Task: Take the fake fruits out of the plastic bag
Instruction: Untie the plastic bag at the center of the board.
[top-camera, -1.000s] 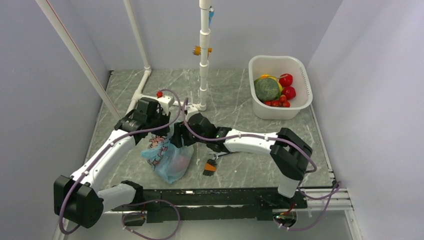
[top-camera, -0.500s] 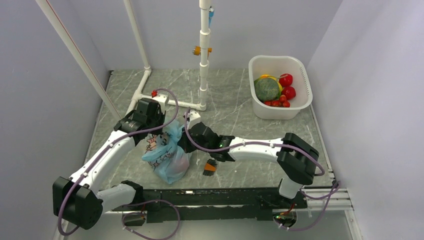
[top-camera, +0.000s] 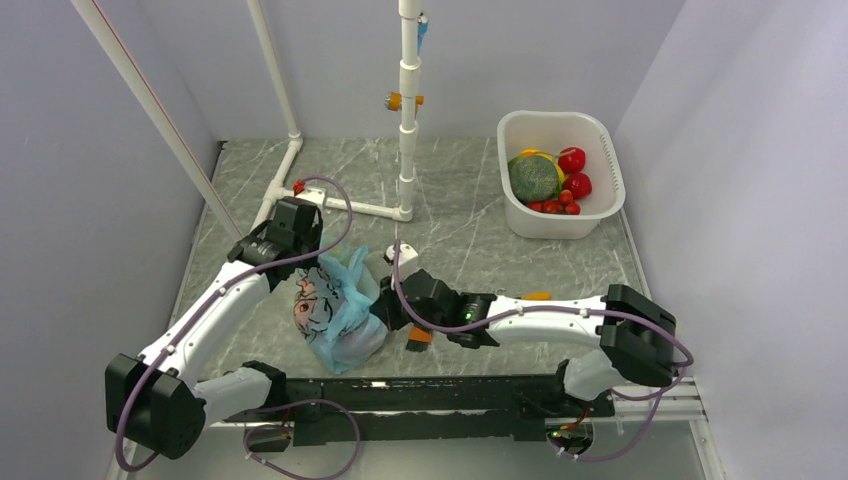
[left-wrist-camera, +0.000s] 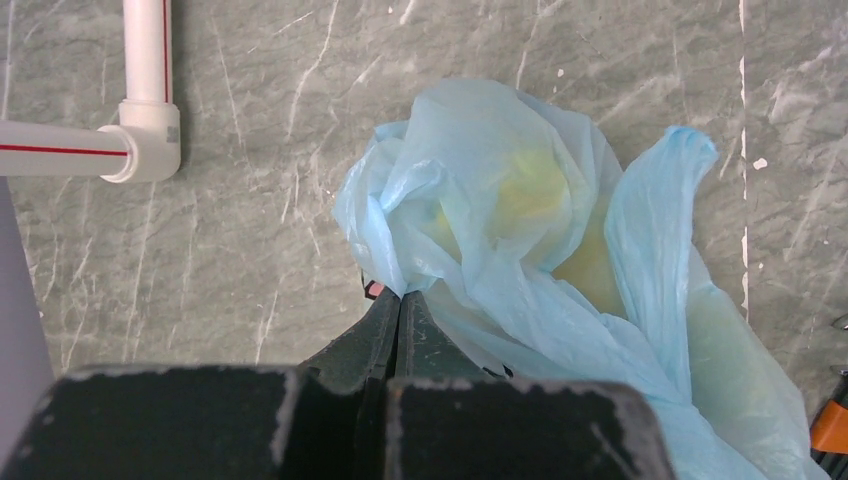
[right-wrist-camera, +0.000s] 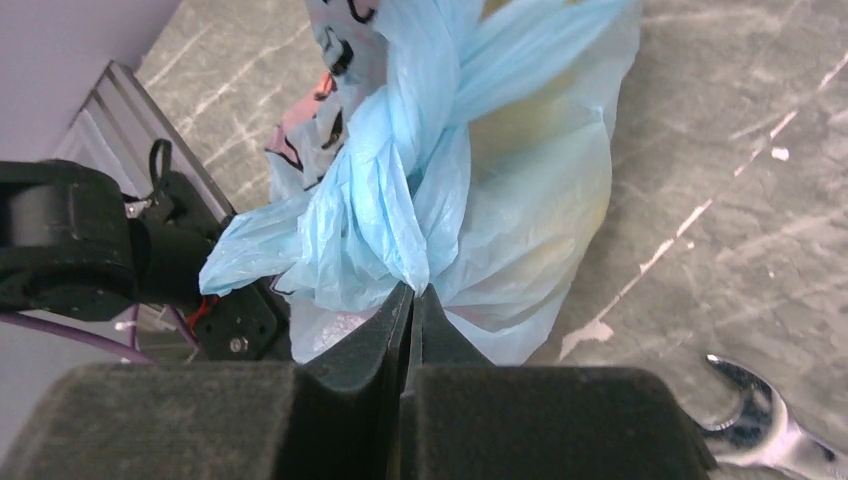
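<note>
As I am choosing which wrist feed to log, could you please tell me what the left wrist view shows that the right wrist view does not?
Only the left wrist view shows the white pipe elbow. Only the right wrist view shows the cartoon print and a silver wrench. Both show the plastic bag with yellow fruit dim inside, pinched shut by the left gripper in one and the right gripper in the other.

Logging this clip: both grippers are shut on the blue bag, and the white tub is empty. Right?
Not quite. The white tub is not empty: the top view shows a green melon and small tomatoes in it. The left gripper and right gripper are indeed both shut on the blue bag.
</note>
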